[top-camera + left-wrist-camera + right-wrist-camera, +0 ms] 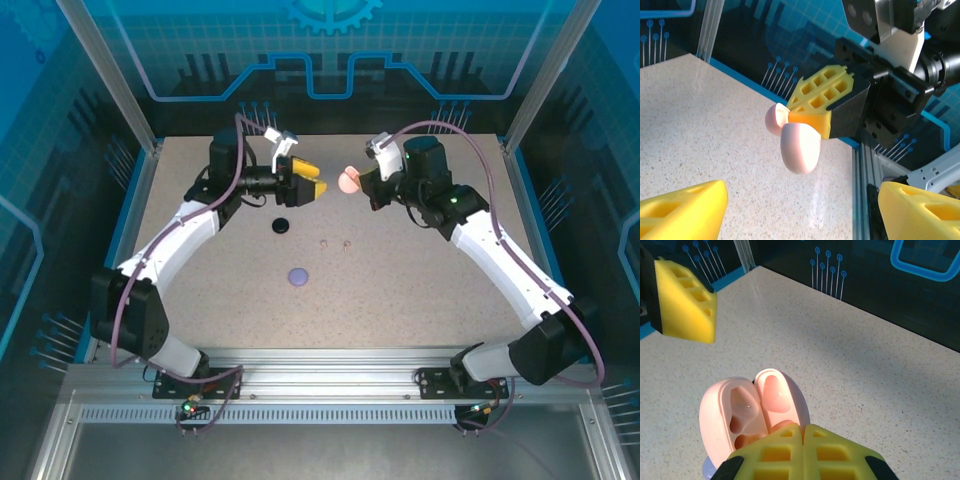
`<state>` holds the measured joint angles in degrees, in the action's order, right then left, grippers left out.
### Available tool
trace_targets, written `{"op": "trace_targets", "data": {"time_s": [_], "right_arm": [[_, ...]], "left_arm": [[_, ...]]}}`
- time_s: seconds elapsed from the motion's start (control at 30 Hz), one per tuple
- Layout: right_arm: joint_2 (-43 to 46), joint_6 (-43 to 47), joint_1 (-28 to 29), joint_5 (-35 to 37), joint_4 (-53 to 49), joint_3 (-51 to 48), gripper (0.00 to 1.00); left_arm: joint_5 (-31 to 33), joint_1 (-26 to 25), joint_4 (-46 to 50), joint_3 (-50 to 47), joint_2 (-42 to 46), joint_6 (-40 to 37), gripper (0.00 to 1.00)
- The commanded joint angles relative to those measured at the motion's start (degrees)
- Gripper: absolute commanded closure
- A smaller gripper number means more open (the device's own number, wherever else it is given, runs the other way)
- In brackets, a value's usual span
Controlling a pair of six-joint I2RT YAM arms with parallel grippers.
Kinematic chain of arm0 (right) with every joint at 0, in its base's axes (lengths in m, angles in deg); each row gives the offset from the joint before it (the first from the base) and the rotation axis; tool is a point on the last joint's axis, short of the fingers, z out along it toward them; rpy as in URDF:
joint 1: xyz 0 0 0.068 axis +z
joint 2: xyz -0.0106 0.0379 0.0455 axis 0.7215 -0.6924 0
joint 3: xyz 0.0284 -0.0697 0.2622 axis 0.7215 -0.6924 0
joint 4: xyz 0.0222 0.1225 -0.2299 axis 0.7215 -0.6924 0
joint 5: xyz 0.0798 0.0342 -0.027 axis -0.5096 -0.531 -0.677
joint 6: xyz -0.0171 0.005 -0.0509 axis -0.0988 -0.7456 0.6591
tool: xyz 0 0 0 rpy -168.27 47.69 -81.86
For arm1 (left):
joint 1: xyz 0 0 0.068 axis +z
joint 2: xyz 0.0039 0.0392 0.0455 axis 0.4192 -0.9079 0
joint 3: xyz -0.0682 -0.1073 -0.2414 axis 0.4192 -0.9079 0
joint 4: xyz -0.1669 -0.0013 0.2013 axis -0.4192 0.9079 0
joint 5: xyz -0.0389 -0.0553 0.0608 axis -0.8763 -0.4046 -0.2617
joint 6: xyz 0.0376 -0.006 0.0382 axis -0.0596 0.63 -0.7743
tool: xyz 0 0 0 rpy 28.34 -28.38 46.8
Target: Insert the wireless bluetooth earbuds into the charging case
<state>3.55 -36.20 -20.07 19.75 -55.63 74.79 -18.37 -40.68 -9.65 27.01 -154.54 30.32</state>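
Nearest the arm bases, a round lilac case [298,276] lies on the speckled table [430,290], just toward seven o'clock of the table's middle. At about one o'clock from it lie the wireless bluetooth earbuds [323,242]. They are two tiny pale specks flat on the bare surface, and the second earbud [345,243] is near the first at its three o'clock. They lie apart from every case and from both arms. At about eleven o'clock from the lilac case, slightly farther back, sits a round black case [281,226].

Farther still, toward twelve o'clock, the two grippers face each other above the table. The right gripper [362,182] has its yellow fingers [805,455] clenched together on the pink charging case [348,181] and holds it off the surface. In the right wrist view the case is hinged open, with its two halves spread like a shell and the moulded hollows facing the camera. I can see nothing sitting in those hollows. A sliver of lilac shows under the case's lower left edge.

At nine o'clock of the pink case hangs the left gripper [312,180]. In its own wrist view its fingers [685,210] stand released in the two lower corners, spread wide with nothing between them. The open case hangs beyond their tips without touching them.
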Motion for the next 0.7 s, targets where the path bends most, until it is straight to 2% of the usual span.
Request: {"op": "trace_targets", "data": {"time_s": [0.0, 0.27, 0.67], "right_arm": [[-1.02, 4.94, -0.88, -2.81, -3.41, 3.26, 1.00], [-3.59, 6.67, -0.73, -7.58, -5.98, 6.05, 1.00], [-5.59, 6.31, 1.60, -8.21, -5.54, 7.11, 1.00]], "left_arm": [[-4.08, 0.09, 14.13, 4.78, -2.56, -9.30, 0.20], [-6.19, -1.15, 28.40, 13.65, -7.75, -18.22, 0.20], [-8.20, -2.03, 34.82, 19.03, -12.51, -21.54, 0.26]]}}
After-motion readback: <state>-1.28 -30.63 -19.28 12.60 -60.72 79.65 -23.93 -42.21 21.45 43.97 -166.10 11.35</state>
